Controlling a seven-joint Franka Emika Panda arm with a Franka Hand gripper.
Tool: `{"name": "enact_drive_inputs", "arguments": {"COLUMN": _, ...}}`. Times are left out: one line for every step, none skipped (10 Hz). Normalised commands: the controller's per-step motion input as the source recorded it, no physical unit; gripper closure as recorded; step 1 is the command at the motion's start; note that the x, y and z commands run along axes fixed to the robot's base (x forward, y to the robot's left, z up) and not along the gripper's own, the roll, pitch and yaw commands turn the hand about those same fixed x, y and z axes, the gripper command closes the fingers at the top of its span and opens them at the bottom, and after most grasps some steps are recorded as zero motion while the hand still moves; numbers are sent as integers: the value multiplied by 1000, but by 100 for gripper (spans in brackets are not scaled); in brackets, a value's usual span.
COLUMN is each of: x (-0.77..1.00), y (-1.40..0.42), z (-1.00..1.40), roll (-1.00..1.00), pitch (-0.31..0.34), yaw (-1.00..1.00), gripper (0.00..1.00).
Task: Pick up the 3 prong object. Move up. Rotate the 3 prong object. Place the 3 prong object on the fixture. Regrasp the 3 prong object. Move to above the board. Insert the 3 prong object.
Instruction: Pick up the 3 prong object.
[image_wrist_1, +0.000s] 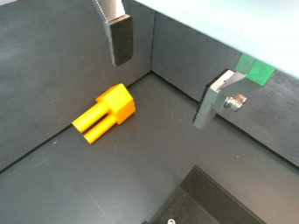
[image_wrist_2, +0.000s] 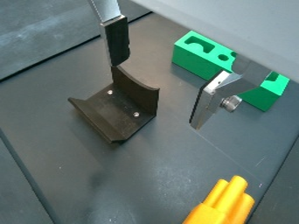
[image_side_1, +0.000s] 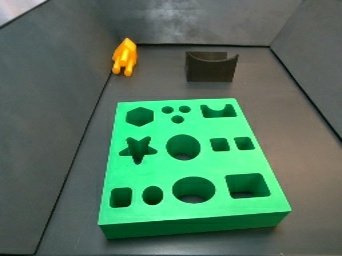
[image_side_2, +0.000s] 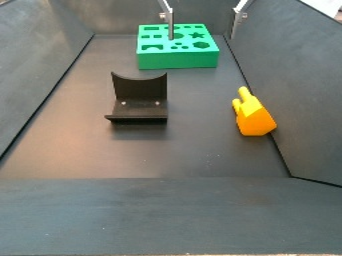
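The orange-yellow 3 prong object (image_wrist_1: 105, 112) lies on the dark tray floor beside a wall; it also shows in a wrist view (image_wrist_2: 222, 206) and in both side views (image_side_1: 124, 57) (image_side_2: 250, 112). The dark fixture (image_wrist_2: 117, 109) with its curved notch stands on the floor (image_side_1: 210, 65) (image_side_2: 136, 98). The green board (image_side_1: 163, 170) lies flat (image_side_2: 178, 60), with a corner in a wrist view (image_wrist_2: 187, 57). My gripper (image_wrist_1: 167, 70) (image_wrist_2: 163, 74) is open and empty, hanging above the floor. In a side view only its fingertips (image_side_2: 167, 12) show, high above the floor.
Dark grey tray walls (image_side_1: 54, 120) (image_side_2: 287, 60) enclose the floor on all sides. The 3 prong object lies close to one wall. Bare floor lies between the fixture and the 3 prong object (image_side_2: 201, 110).
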Motion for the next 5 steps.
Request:
{"name": "enact_drive_inputs", "arguments": {"x": -634, "y": 169, "z": -146, "roll": 0, "pitch": -399, "yaw": -251, "gripper": 0}}
{"name": "enact_drive_inputs", "arguments": {"x": -894, "y": 169, "z": -891, "roll": 0, "pitch": -183, "yaw": 51, "gripper": 0}}
{"name": "enact_drive_inputs", "arguments": {"x": -940, "y": 31, "z": -1000, "roll": 34, "pitch": -104, "yaw": 237, "gripper": 0}}
{"name": "enact_drive_inputs", "arguments": {"x": -757, "y": 0, "z": -1000, "roll": 37, "pitch": -76, "yaw": 426, "gripper": 0}}
{"name": "enact_drive_inputs", "arguments": {"x": -663, "y": 6, "z": -1000, "roll": 53, "pitch": -84, "yaw": 483, "gripper": 0}}
